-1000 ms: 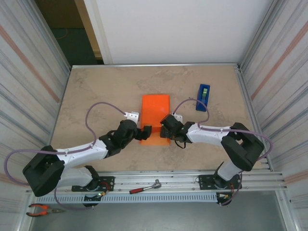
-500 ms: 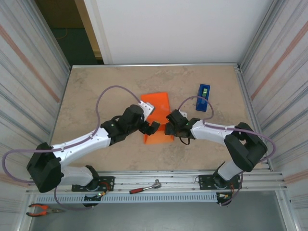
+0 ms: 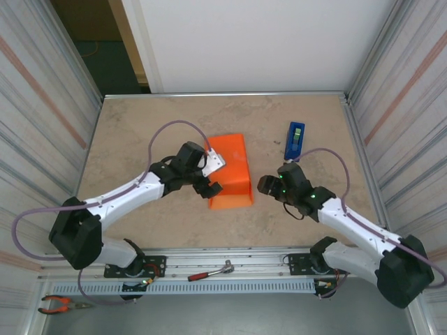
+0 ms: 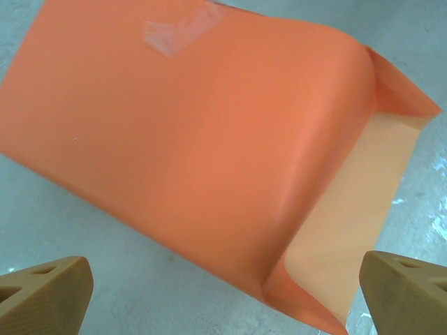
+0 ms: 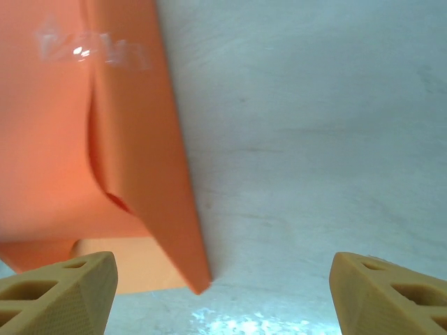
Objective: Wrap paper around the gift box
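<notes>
**A:** What do you have on the left?

**B:** Your left end effector (image 3: 211, 187) is at the near left corner of the paper (image 3: 232, 167). Its fingers are spread wide and pinch nothing. I cannot tell whether they touch the sheet.

**A:** And the paper itself?

**B:** It lies mid-counter (image 3: 140, 132), folded over into a flat, box-shaped parcel. A clear patch of tape (image 4: 178, 31) sits on its top. The near end is open, with a loose flap that shows a paler inside. The box is hidden under the paper, so you cannot see it directly.

**A:** On the right?

**B:** Your right end effector (image 3: 267, 184) is just beside the parcel's near right corner, apart from it. Its fingers are spread too and hold nothing. In its wrist view the paper's right edge is off to the left, and bare counter lies between the tips.

**A:** Anything further right?

**B:** A blue dispenser (image 3: 295, 141) stands near the right end effector, toward the far side of the counter
</notes>
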{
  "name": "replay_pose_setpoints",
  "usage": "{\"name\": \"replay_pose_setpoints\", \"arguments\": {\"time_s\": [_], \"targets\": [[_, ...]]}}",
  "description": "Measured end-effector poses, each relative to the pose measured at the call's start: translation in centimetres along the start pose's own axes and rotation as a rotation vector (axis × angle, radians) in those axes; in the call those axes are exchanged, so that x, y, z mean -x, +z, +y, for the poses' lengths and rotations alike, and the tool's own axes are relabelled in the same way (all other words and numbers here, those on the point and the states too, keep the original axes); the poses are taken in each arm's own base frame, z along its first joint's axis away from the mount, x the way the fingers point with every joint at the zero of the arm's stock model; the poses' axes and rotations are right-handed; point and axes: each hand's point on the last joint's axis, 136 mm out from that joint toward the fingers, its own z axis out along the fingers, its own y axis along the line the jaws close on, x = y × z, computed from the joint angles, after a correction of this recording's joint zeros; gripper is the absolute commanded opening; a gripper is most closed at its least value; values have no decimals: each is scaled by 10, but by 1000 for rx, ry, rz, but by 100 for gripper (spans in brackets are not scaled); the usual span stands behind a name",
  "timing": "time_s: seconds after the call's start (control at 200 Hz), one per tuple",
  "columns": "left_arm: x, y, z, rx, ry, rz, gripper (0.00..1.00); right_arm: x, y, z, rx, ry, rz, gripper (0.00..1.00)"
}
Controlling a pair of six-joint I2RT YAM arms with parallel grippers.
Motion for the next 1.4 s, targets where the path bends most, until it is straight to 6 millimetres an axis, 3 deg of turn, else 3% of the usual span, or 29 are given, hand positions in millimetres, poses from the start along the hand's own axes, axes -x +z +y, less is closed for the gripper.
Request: {"name": "replay_pose_setpoints", "arguments": {"time_s": [0.12,0.271,0.481,0.967,1.243,1.403], "targets": [[-6,11,-10,-28,63,34,95,-4,0,-19,0,68,20,79],[-4,20,-21,-21,146,40,93,-7,1,-22,20,109,51,79],[0,32,-15,54,210,31,90,-14,13,-18,40,123,106,78],[-18,57,-8,181,324,92,87,-21,49,-4,77,214,171,72],[-22,65,-2,251,365,122,85,-28,52,13,112,211,170,66],[-22,68,0,278,377,129,83,-38,53,13,106,188,169,64]]}}
